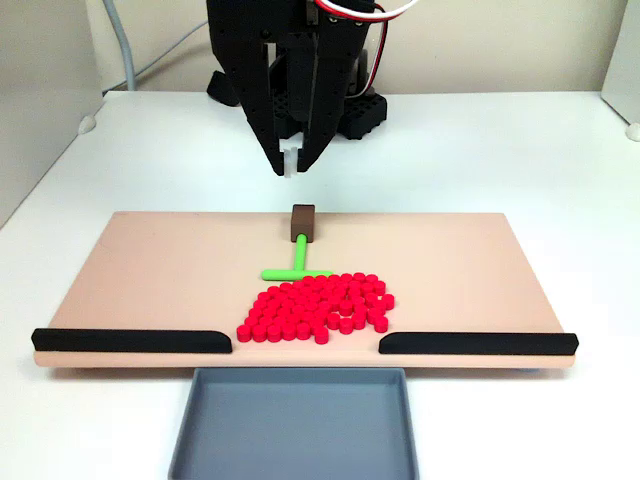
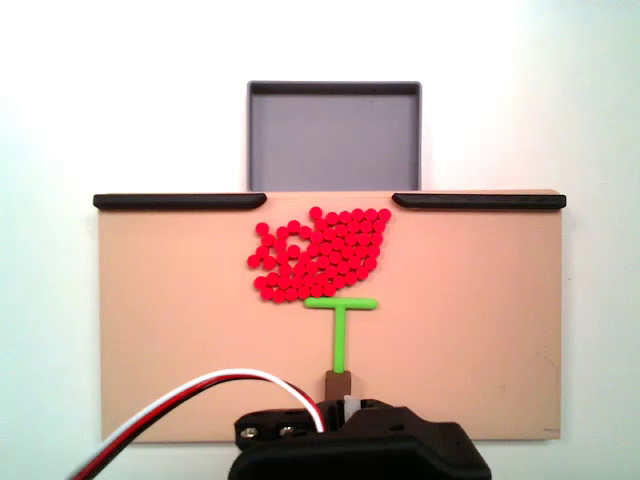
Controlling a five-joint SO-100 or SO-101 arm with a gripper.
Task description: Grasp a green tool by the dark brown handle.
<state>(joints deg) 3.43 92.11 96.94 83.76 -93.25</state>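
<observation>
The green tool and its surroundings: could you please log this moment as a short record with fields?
tool: green tool lying flat on the tan board, crossbar touching the red cylinders
handle: dark brown handle at the stem's end nearest the arm, free
gripper: gripper raised behind the handle, fingers pointing down with a narrow gap, holding nothing
strips: two black strips along the board's edge, a gap between them
tray: grey tray beyond that gap, nothing in it

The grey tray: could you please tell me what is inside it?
Nothing visible lies inside the grey tray; its floor looks bare in both fixed views. The red cylinders sit on the board instead.
</observation>
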